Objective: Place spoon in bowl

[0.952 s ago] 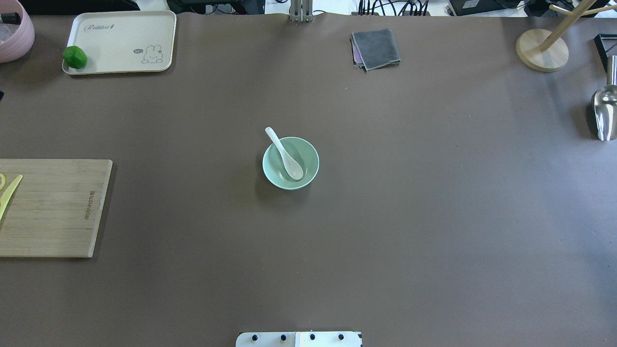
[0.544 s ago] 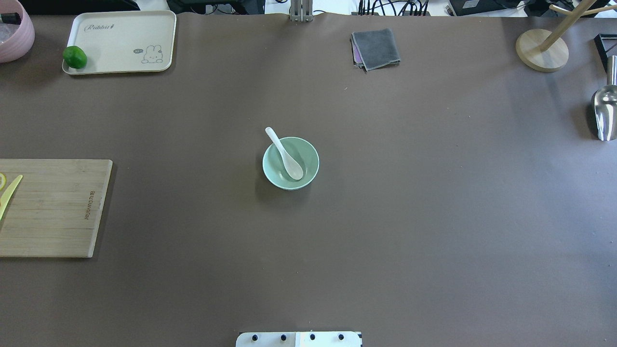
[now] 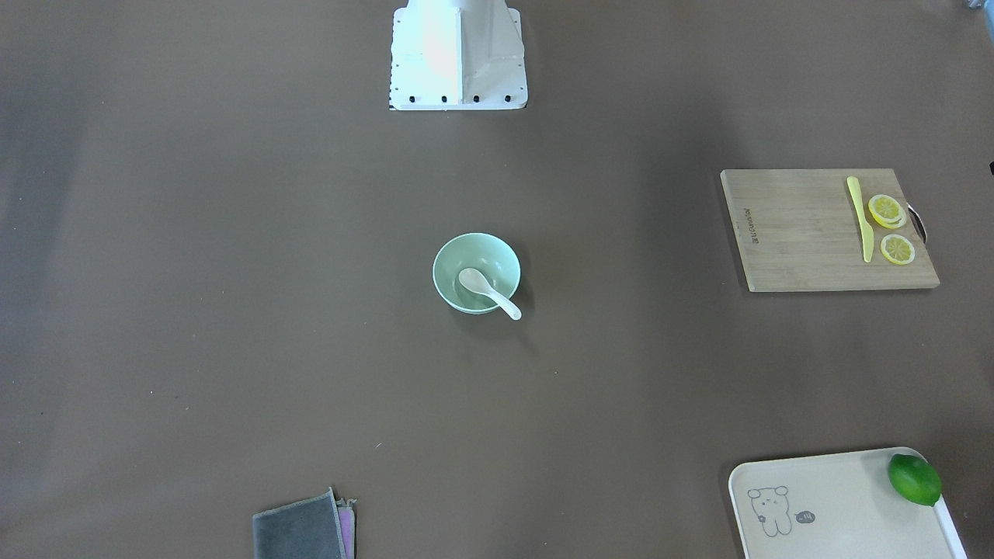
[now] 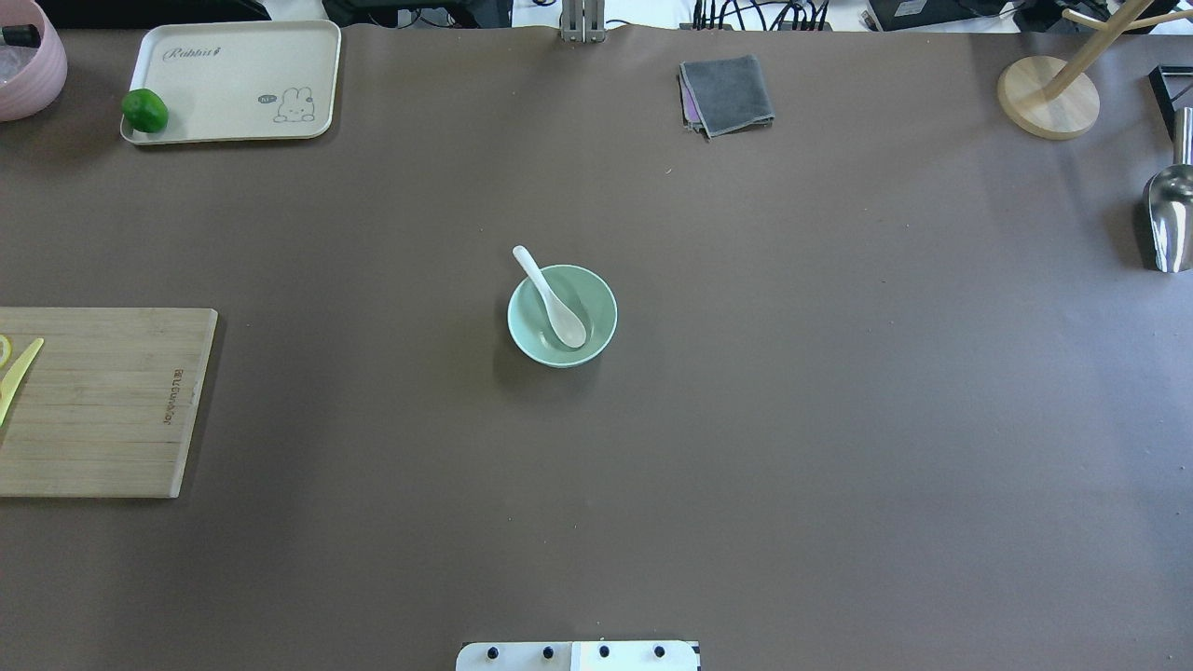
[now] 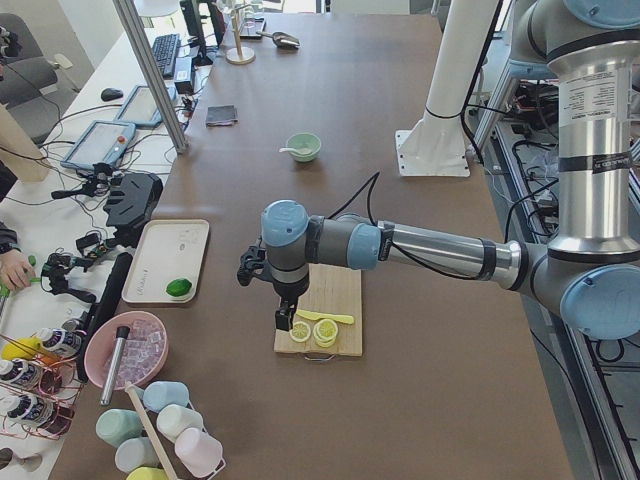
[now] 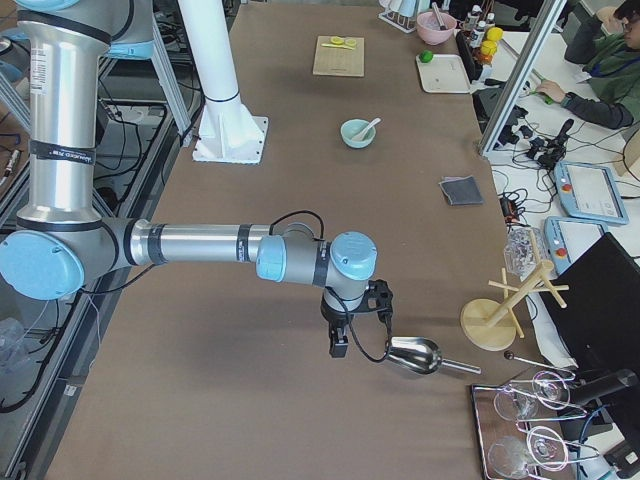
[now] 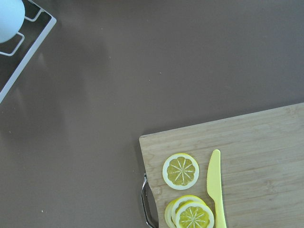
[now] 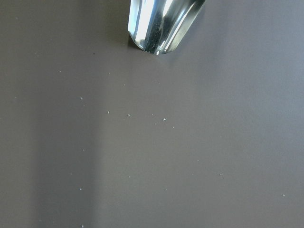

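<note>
The task looks finished: the spoon (image 4: pixel 550 296) lies in the bowl (image 4: pixel 601 312), its scoop down on the bottom and its handle leaning out over the rim. Nothing grips it, and both arms are well away from it, so I judge no step is left.

The left arm reaches out low and nearly level over the table (image 4: pixel 839 419), its wrist bent so the left end effector (image 5: pixel 285 322) points straight down. Just under it are the lemon slices (image 5: pixel 312 331) and the yellow knife (image 5: pixel 325 317) at the end of the cutting board (image 5: pixel 340 295). Farther out to the side sits the tray (image 5: pixel 160 262) with the lime (image 5: pixel 180 288). Farthest of all, past the length of the board, stands the bowl.

The right arm is posed the same way at the opposite end of the table. The right end effector (image 6: pixel 340 348) points down with the metal scoop (image 6: pixel 412 355) just beside it; the bowl is again far off.

Whether either end effector is spread or pressed together, I cannot tell: only the side cameras catch them.
</note>
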`<state>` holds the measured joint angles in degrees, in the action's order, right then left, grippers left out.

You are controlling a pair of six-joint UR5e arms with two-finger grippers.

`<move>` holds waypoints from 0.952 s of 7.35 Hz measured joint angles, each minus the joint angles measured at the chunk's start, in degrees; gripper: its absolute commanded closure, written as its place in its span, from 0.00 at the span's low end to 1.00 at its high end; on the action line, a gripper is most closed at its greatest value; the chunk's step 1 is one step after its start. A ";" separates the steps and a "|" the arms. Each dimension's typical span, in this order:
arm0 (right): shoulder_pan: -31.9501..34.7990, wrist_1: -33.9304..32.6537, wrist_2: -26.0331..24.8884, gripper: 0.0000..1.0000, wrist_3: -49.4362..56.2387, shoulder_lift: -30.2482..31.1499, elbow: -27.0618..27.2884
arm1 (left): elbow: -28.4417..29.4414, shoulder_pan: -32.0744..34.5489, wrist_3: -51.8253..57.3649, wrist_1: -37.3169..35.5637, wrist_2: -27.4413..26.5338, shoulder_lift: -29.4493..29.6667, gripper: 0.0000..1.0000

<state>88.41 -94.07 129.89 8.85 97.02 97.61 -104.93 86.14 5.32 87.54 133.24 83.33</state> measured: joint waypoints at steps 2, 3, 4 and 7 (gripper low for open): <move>0.08 3.54 0.21 0.00 -0.35 0.72 -1.21 | 0.22 0.38 0.28 0.57 0.79 -0.83 0.02; 0.09 3.90 0.15 0.00 -0.39 0.77 -1.48 | 1.30 0.39 0.26 0.65 0.86 -0.78 0.02; 0.09 4.04 0.18 0.00 -0.41 0.82 -1.55 | 2.46 0.38 0.19 0.68 0.86 -0.64 0.02; 0.10 4.09 0.41 0.00 -0.41 0.88 -1.55 | 3.57 0.56 0.26 0.70 0.84 -1.03 0.02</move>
<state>88.51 -89.98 130.30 8.44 97.90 96.06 -101.36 86.70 5.58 88.24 134.08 82.29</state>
